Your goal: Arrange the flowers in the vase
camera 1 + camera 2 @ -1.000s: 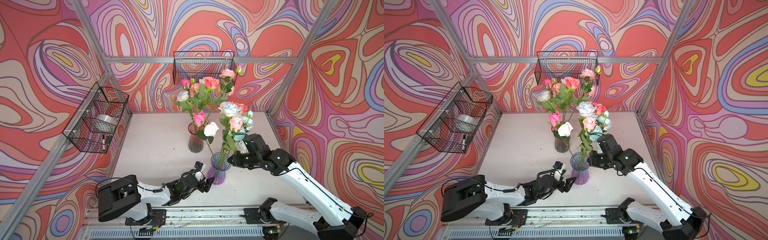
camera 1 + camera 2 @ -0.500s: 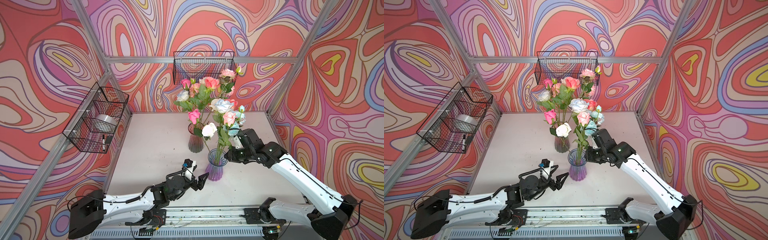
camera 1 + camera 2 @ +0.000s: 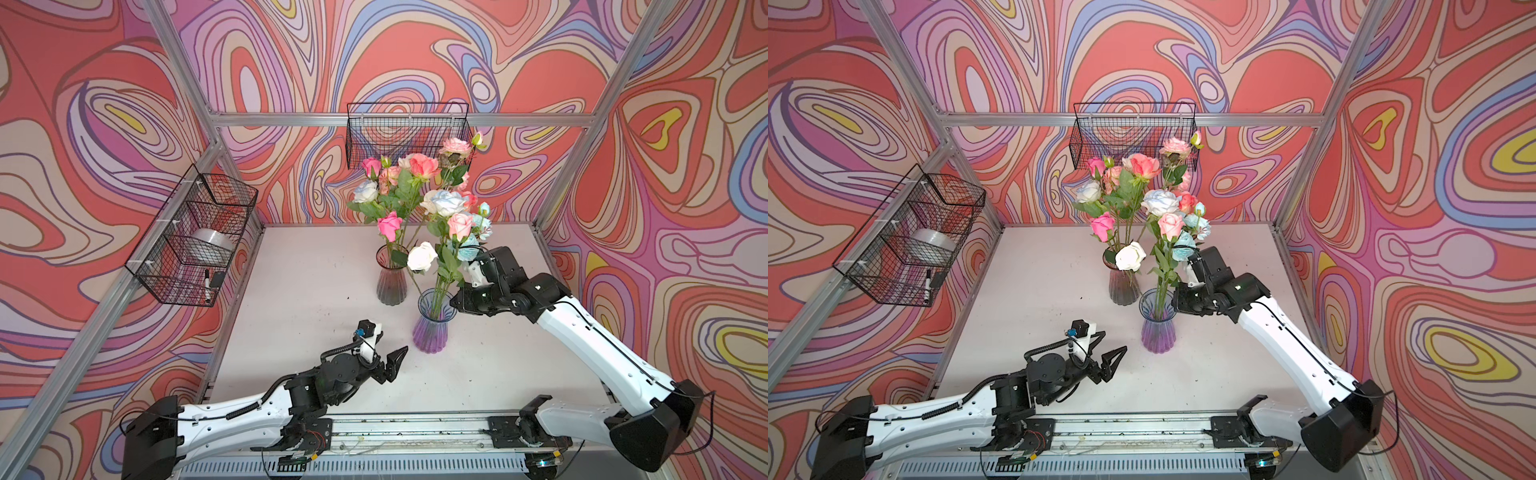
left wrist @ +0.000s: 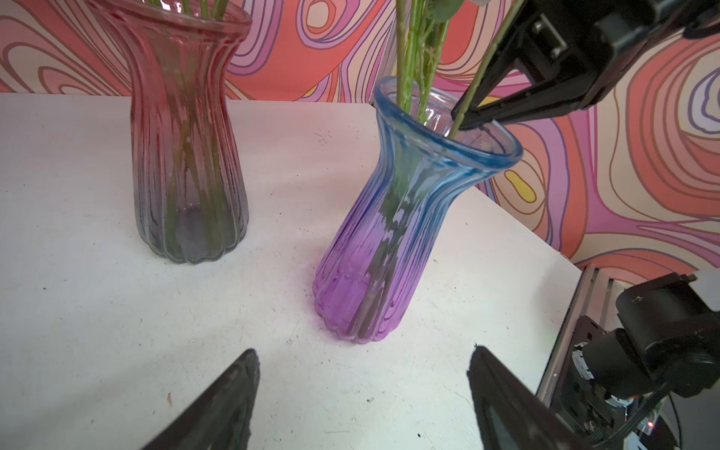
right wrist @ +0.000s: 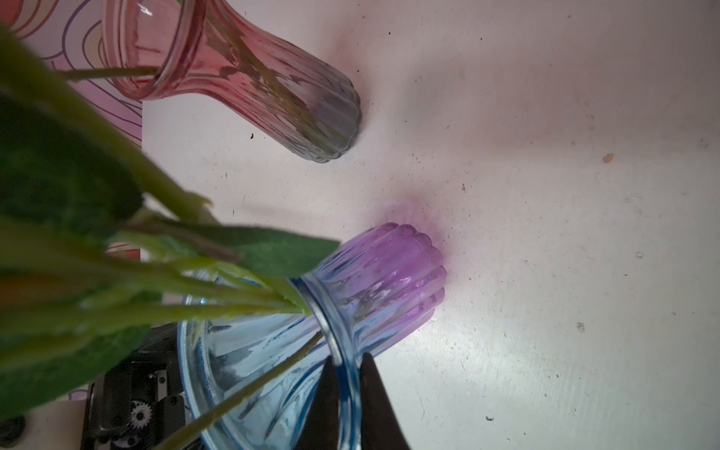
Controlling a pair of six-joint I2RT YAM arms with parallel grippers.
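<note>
The pale, speckled bench [image 3: 316,291] carries all the flowers [image 3: 448,202]. They stand in two bunches, soft rose heads on thin green stems, and none lies loose. The fuller bunch is in the red vase [image 3: 391,286]. The rest are in the blue-purple vase [image 3: 430,332] at its 4 o'clock. Both vases are ribbed, see-through glass with a pinched waist and a flared lip. The right tool [image 5: 345,362] is closed thin on the blue-purple vase's lip at about 2 o'clock, one finger inside and one outside, with a stem just beside it. The left tool [image 3: 397,361] gapes wide and empty well above the bench at that vase's 8 o'clock. This looks like steadying or shifting the vase. Slick glass and a top-heavy bunch call for a slow, level move, and the left tool could cradle the ribbed body.
</note>
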